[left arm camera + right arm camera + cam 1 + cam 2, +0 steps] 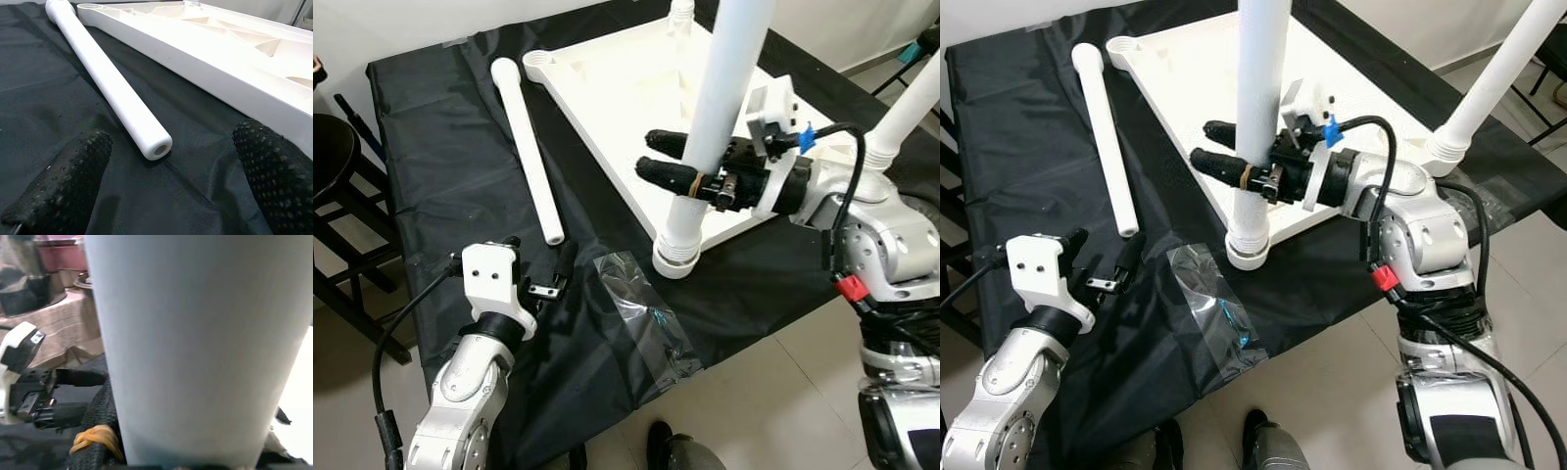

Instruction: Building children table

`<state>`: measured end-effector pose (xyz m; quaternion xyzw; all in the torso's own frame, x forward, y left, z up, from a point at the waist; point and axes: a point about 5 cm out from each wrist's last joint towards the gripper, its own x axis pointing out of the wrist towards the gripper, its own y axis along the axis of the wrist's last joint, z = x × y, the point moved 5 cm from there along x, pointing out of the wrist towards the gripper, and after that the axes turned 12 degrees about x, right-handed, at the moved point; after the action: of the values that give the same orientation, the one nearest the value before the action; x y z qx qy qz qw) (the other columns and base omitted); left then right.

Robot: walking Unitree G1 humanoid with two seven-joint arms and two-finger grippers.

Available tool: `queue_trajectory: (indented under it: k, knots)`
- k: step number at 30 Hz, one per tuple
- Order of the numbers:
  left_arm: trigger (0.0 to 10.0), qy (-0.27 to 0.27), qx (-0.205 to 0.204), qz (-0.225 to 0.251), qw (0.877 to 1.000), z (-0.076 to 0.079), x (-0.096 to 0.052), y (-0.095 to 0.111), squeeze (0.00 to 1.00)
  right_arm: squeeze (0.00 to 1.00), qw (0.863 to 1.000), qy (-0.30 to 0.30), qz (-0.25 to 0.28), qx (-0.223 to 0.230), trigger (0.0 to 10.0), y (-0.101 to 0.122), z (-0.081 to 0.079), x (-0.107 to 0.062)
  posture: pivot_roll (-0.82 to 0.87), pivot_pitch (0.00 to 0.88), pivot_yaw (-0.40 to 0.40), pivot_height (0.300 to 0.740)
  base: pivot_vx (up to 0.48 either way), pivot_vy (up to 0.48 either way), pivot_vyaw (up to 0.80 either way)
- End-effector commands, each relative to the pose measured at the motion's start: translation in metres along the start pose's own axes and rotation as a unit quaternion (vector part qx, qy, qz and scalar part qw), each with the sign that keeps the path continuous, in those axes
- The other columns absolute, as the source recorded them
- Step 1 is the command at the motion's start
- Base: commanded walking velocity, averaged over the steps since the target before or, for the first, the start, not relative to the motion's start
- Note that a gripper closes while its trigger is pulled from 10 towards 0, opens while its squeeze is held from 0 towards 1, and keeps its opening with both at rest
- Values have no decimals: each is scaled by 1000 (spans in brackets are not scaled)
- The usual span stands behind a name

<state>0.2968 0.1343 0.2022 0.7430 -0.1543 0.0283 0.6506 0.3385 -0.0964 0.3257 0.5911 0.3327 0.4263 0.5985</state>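
At frame centre the right gripper point(668, 157) pinches an upright leg point(710, 127) seated in the upturned tabletop point(607, 88). Upper left, a loose leg point(529, 147) lies unfitted on the bench point(431, 117) (job roughly halfway), left gripper point(540, 264) spread nearby.

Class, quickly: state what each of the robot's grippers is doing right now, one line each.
Left gripper: open, holding nothing, fingers spread near the end of the loose table leg.
Right gripper: shut on the upright table leg.
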Motion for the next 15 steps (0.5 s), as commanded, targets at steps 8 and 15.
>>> queue_trajectory:
  k: [8, 15]
  knots:
    - [10000, 5, 4, -5, 1000, -1, -1, -3, 0, 0, 1000, 5, 19, 0, 10000, 5, -3, 0, -27, 337, -21, 740, 0, 0, 0]
    - [10000, 4, 4, -4, 1000, -1, -1, -3, 0, 0, 999, 28, 13, 9, 10000, -2, -15, 2, -23, 341, -19, 740, 0, 0, 0]
